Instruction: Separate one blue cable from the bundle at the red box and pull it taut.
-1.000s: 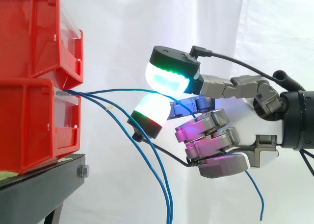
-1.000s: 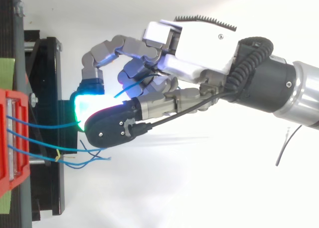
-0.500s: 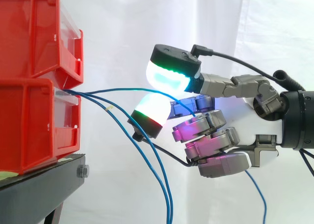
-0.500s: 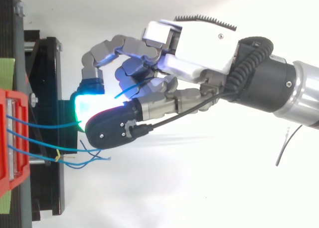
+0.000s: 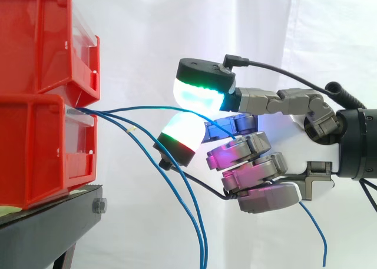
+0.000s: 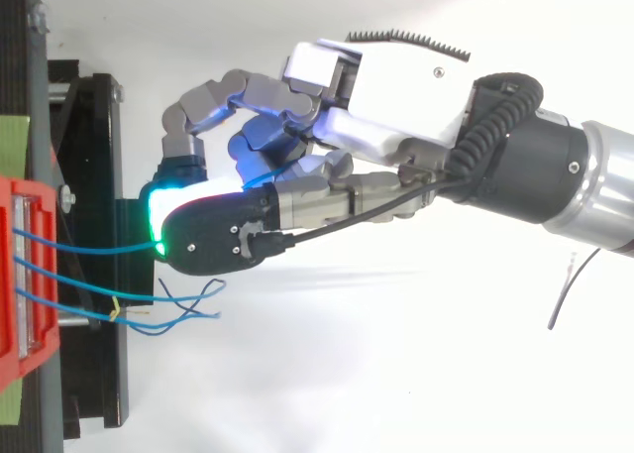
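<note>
hand (image 5: 253, 169) curled shut round one blue cable (image 5: 141, 108), pads either side | cable ran from lower box (image 5: 35, 151) front edge into hand, slightly bowed | risk: loose hold, cable slips w/ pull; lower pad might snag spare cables (image 5: 203, 257)

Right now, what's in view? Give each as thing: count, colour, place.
red bins: two, red, stacked at the left on the stand
stand: one, black, under the bins
blue cables: three, blue, leaving the lower bin's front; two hang down
blue cable: one of the three, running level into the hand, its end dangling below
curtain: one, white, behind everything
arm: one, black and silver, entering from the right
hand: one, grey with glowing pads, curled round the level cable
</note>
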Tool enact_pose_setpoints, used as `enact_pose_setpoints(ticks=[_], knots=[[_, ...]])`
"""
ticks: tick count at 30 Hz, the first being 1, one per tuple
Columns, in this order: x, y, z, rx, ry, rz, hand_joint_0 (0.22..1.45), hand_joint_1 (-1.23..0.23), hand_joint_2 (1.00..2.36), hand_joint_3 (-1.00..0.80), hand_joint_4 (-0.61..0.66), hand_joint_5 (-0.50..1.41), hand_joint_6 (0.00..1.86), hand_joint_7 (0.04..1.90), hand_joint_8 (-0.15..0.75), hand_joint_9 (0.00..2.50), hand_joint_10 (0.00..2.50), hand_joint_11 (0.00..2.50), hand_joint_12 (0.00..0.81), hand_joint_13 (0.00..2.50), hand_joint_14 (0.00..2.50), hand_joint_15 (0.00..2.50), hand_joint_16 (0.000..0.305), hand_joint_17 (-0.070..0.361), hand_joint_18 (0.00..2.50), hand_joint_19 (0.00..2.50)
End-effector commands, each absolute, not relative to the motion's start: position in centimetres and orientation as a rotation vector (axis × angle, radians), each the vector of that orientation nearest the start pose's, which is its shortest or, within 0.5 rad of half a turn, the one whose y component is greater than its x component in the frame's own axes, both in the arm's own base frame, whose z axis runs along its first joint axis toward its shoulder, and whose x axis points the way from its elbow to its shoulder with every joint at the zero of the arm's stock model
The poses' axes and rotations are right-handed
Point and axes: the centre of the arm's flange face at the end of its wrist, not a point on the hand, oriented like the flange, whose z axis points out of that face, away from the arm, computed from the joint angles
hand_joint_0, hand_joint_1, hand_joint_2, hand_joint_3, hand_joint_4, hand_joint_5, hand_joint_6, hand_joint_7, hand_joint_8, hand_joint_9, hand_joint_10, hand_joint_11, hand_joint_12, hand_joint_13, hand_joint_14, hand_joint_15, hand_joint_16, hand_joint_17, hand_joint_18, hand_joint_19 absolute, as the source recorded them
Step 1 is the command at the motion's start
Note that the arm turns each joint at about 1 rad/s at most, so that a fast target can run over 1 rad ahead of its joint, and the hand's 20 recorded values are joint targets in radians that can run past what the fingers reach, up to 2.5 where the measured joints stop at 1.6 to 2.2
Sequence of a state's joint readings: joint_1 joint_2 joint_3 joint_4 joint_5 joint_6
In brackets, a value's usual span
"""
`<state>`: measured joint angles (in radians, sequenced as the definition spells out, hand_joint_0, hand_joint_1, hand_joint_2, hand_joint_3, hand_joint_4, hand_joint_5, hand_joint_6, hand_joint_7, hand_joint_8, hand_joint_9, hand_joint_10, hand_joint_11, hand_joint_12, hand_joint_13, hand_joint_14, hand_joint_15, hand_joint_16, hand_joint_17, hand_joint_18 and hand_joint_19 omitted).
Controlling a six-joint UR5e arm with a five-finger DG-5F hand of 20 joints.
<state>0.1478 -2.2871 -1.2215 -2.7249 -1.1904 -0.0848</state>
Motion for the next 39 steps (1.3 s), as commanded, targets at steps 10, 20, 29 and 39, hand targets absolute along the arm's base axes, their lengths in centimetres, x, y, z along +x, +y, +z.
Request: enact_pose_setpoints(ticks=[10, 20, 29, 39], knots=[[76.01, -5.82, 24.80, 1.220, 1.045, 0.997, 0.60, -0.75, 1.02, 0.00, 0.05, -0.13, 0.88, 1.20, 0.279, 0.68, 2.50, 2.50, 0.494, 1.14, 2.50, 1.69, 0.054, 0.122, 1.71, 1.24], [75.98, -5.92, 24.77, 1.221, 1.048, 0.996, 0.53, -0.53, 1.00, -0.50, 0.17, -0.14, 0.86, 1.15, 0.362, 0.71, 2.50, 2.50, 0.491, 1.12, 2.50, 1.71, 0.049, 0.110, 1.66, 1.26], [76.02, -5.78, 24.80, 1.215, 1.050, 0.997, 0.60, -0.64, 1.00, -0.50, 0.15, -0.13, 0.87, 1.17, 0.342, 0.79, 2.50, 2.50, 0.464, 1.14, 2.50, 1.72, 0.044, 0.099, 1.68, 1.37], [76.01, -5.91, 24.80, 1.216, 1.048, 0.994, 0.59, -0.65, 1.02, -0.21, 0.07, -0.11, 0.87, 1.21, 0.280, 0.80, 2.50, 2.50, 0.463, 1.15, 2.50, 1.74, 0.046, 0.103, 1.68, 1.36]])
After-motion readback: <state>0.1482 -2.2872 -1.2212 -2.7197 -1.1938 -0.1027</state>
